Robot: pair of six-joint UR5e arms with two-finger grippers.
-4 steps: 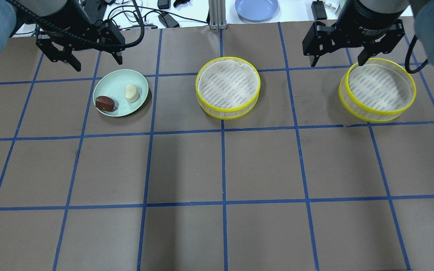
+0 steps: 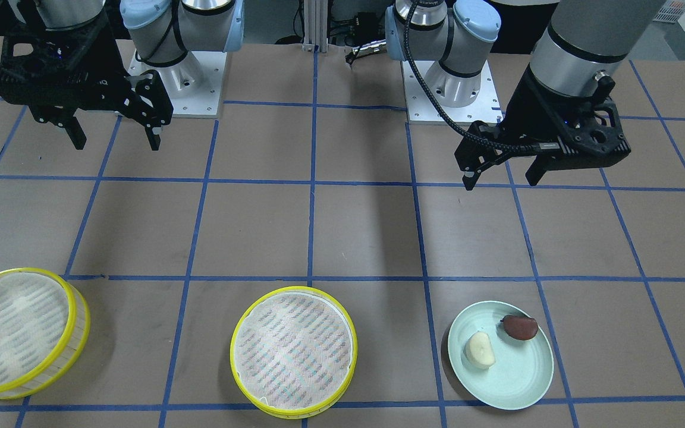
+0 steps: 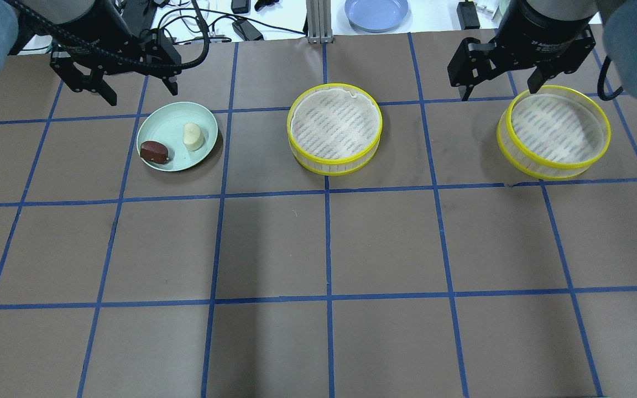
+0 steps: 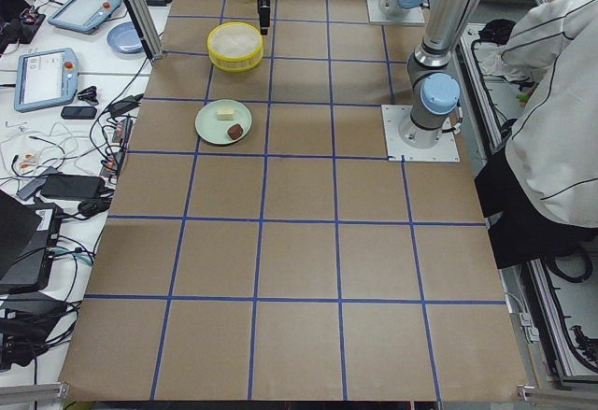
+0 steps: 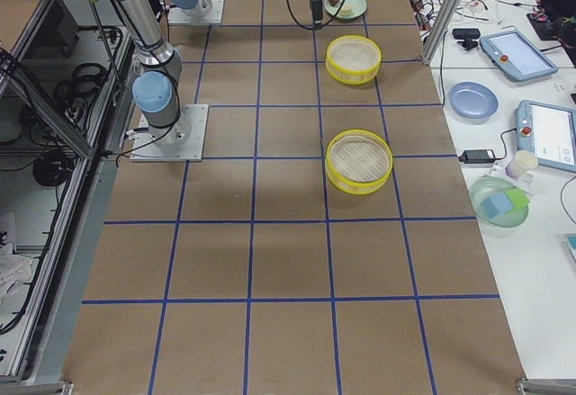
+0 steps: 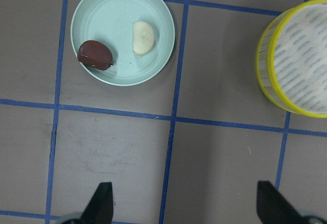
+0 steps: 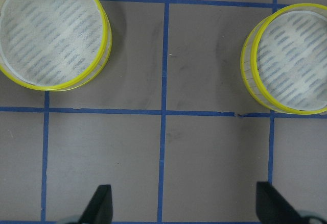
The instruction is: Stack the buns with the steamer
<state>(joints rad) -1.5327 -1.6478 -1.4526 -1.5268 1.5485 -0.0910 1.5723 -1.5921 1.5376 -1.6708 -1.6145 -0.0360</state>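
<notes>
Both buns sit on the pale green plate (image 3: pixel 170 122) over on the robot's left side of the counter (image 3: pixel 385 243). The cream-white bun (image 3: pixel 193 136) is on the side of the plate nearer the middle steamer. The dark reddish-brown bun (image 3: pixel 154 151) lies just beside it, closer to the plate's outer edge. They look close but not touching.

There are two yellow-rimmed steamers. The middle steamer (image 3: pixel 334 124) stands about centre of the counter. The right steamer (image 3: pixel 553 131) is well apart from it, toward the robot's right. Both show only their striped liners inside, and neither one is stacked on the other.

The left hand (image 3: pixel 142 95) hangs in the air on the robot's side of the plate, not over it. Its fingers are spread wide and it grips nothing. The left wrist view looks down on the plate and both buns, with a slice of the middle steamer at the edge.

The right hand (image 3: pixel 499 94) is released too, with its fingers wide apart and empty. It is up off the counter, back from the right steamer and touching nothing. Its wrist view takes in both steamers, with bare counter between them.
</notes>
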